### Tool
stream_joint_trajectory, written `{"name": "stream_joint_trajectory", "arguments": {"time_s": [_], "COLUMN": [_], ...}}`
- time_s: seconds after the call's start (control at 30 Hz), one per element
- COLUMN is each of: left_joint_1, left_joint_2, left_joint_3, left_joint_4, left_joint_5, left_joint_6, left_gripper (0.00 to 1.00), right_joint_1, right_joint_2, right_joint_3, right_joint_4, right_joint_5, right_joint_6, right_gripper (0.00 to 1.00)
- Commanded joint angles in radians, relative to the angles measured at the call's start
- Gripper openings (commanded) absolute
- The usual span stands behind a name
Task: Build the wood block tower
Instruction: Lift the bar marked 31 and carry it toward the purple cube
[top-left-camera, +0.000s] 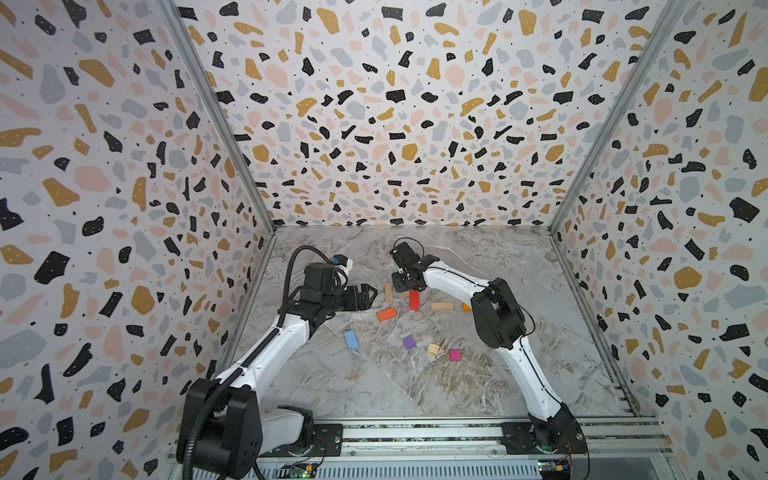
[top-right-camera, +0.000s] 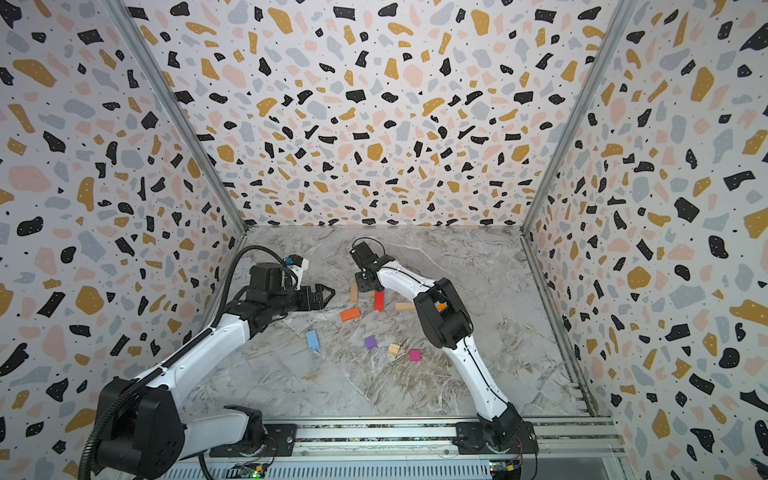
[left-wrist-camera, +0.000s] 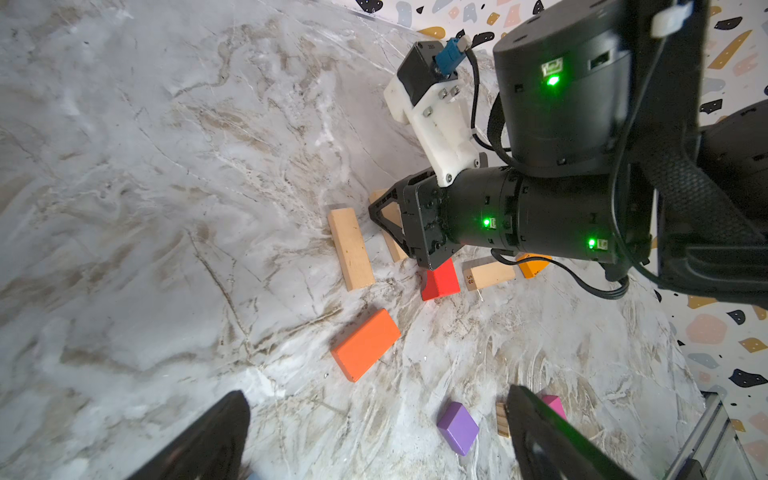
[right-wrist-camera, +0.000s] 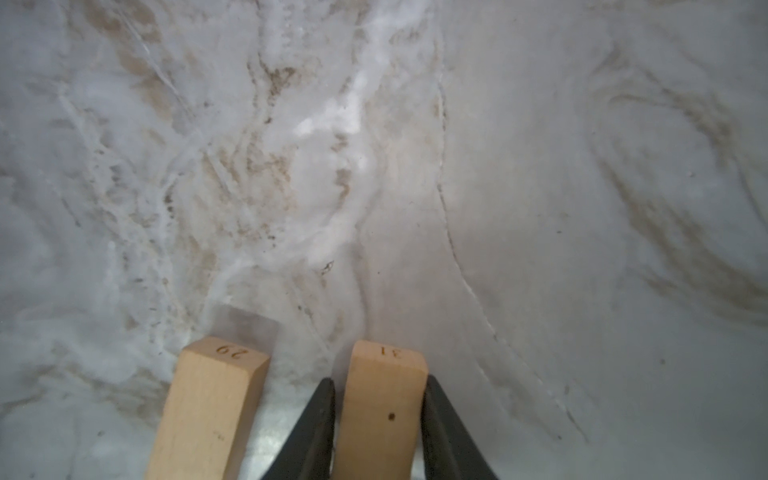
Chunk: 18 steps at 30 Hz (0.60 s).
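The wood blocks lie loose and unstacked on the marble table (top-left-camera: 498, 374). In the right wrist view my right gripper (right-wrist-camera: 380, 386) is shut on an oblong tan block (right-wrist-camera: 382, 415). A second tan block (right-wrist-camera: 208, 415) lies beside it. In a top view the right gripper (top-left-camera: 403, 286) is low at mid-table, beside a red block (top-left-camera: 414, 300). An orange block (top-left-camera: 386, 314), light blue block (top-left-camera: 351, 340), purple cube (top-left-camera: 409, 342), tan cube (top-left-camera: 433, 349) and magenta cube (top-left-camera: 454, 355) lie nearer the front. My left gripper (top-left-camera: 372, 296) hovers open and empty, left of them.
A third tan oblong (top-left-camera: 441, 306) and a small orange piece (top-left-camera: 466, 307) lie under the right arm's elbow. Patterned walls (top-left-camera: 124, 249) close the table on three sides. The arms' base rail (top-left-camera: 415, 434) runs along the front.
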Motion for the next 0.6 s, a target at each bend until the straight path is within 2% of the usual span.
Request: {"name": "stream_joint_trajectory", "arguments": {"time_s": [0.0,0.27,0.57], "left_joint_1": [-0.006,-0.006,-0.006], "left_joint_2": [-0.008,-0.008,-0.013], "left_joint_3": [-0.005,-0.005,-0.002], "left_joint_4": [0.027,0.025,0.021], "left_joint_5": [0.01,0.011,0.001], "left_joint_6": [0.007,0.006,0.008], "left_gripper": [0.97,0.97,0.97], "right_joint_1": [0.006,0.015,0.025], "right_joint_2": [-0.007,-0.063,-0.2], "right_joint_3": [0.029,0.024,-0.012], "right_joint_4": [-0.041,0.01,0.012], "right_joint_5": [0.012,0.004,-0.013], "right_joint_6": [-0.002,-0.041,-0.139], "right_gripper": [0.3,0.17,0.13]}}
